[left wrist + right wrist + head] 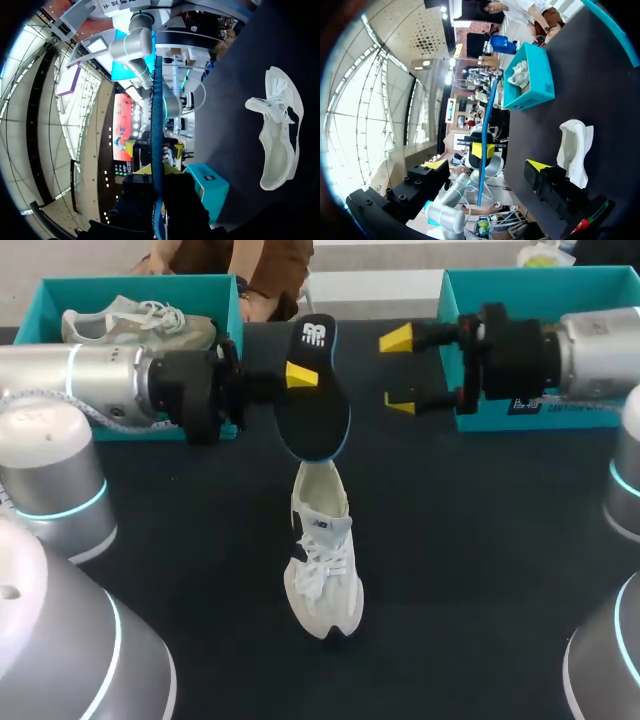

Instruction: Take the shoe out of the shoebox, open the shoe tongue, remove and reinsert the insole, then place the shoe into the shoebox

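Observation:
The black insole (312, 390) with a blue edge hangs in the air above the table's middle, with my left gripper (292, 378) shut on it. In the left wrist view the insole (157, 115) shows edge-on between that gripper's (157, 172) fingers. My right gripper (400, 370) stands open just right of the insole, not touching it. From the right wrist the insole (487, 125) is a thin blue line ahead of my open gripper (485, 165). The white shoe (322, 560) lies on the dark table below the insole, and it also shows as the shoe (277, 135) and the shoe (575, 150).
A teal shoebox (225, 300) at the back left holds another pale shoe (135, 325); a person's hand (245, 295) is at its far right corner. A second teal box (540, 285) stands at the back right behind my right arm. My arms' bases fill the front corners.

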`<state>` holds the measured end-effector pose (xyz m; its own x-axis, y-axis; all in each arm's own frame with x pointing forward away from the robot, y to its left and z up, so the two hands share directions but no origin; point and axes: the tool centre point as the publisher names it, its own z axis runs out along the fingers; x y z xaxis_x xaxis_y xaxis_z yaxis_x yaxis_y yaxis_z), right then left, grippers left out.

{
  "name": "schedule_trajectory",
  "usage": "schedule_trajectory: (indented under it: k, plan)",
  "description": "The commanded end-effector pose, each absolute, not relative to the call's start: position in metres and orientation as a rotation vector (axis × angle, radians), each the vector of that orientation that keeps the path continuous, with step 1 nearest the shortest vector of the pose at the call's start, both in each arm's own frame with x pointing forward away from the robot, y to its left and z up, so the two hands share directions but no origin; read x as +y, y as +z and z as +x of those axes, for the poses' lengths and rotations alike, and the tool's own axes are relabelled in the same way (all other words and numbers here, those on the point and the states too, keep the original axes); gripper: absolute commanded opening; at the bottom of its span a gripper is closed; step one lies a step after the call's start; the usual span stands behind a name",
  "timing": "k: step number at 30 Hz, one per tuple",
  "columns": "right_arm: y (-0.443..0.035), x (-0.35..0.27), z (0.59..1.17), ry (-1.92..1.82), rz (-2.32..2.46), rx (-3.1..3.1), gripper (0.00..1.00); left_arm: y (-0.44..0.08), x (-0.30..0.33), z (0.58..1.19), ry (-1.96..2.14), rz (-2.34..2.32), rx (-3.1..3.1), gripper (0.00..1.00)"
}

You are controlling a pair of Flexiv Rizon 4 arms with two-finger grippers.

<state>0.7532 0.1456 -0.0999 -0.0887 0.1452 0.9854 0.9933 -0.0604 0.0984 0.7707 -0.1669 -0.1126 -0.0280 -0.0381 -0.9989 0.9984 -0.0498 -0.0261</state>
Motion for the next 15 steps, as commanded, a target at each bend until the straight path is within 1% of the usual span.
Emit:
schedule_trajectory:
  k: [1,9,15]
  plan:
    - [-0.094,0.107,0.739,-1.254,-1.317,-1.368,1.0,-0.112,-0.156,0.765,-1.282,1.201,1.189,0.0]
    - [-0.091,0.09,0.742,-1.262,-1.311,-1.356,1.0,-0.111,-0.15,0.762,-1.267,1.216,1.188,0.0]
    - [-0.091,0.09,0.742,-1.262,-1.311,-1.356,1.0,-0.108,-0.15,0.76,-1.24,1.193,1.159,0.0]
